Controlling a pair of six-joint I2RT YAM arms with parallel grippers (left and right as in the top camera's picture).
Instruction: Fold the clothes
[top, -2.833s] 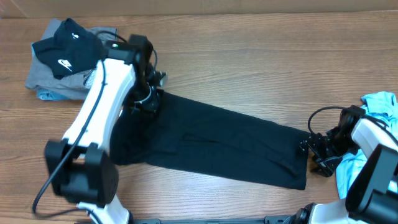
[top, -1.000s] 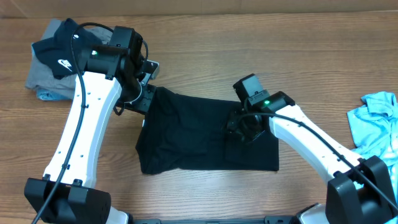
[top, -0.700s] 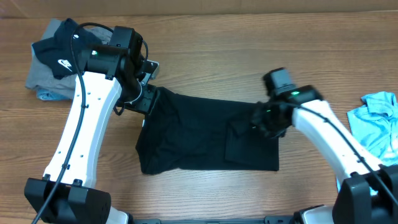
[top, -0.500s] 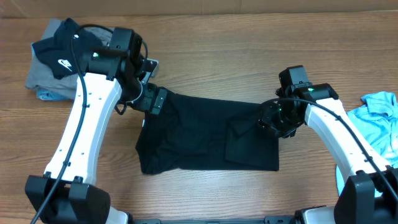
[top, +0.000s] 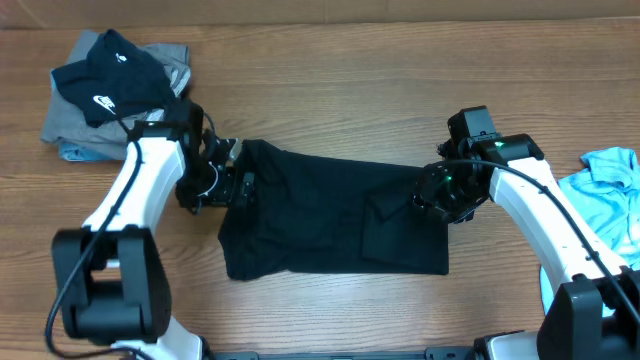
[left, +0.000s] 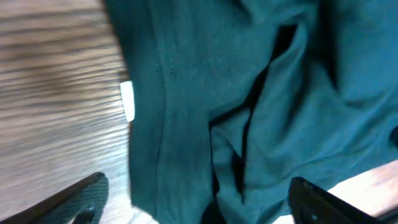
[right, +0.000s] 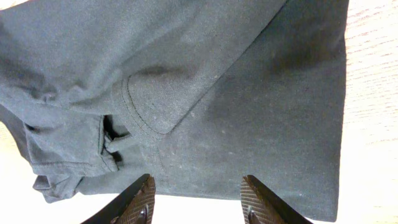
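Note:
The clothes, a plain black T-shirt (top: 320, 215), lie folded into a squat block in the middle of the table. My left gripper (top: 228, 185) hovers at the shirt's left edge. In the left wrist view it (left: 205, 205) stands wide open over rumpled cloth (left: 280, 112), a small white label (left: 126, 99) beside the hem, nothing between its fingers. My right gripper (top: 437, 198) is over the shirt's upper right corner. In the right wrist view it (right: 200, 205) is open above the flat fabric (right: 249, 106), holding nothing.
A black garment with a white swoosh (top: 100, 75) lies on a grey one (top: 60, 125) at the far left corner. A light blue cloth (top: 610, 200) lies at the right edge. Bare wooden table (top: 340, 90) surrounds the shirt.
The shirt's long right end was folded over to the left. The right gripper let go and drew back right. The left gripper opened, released the left corner and dropped toward me.

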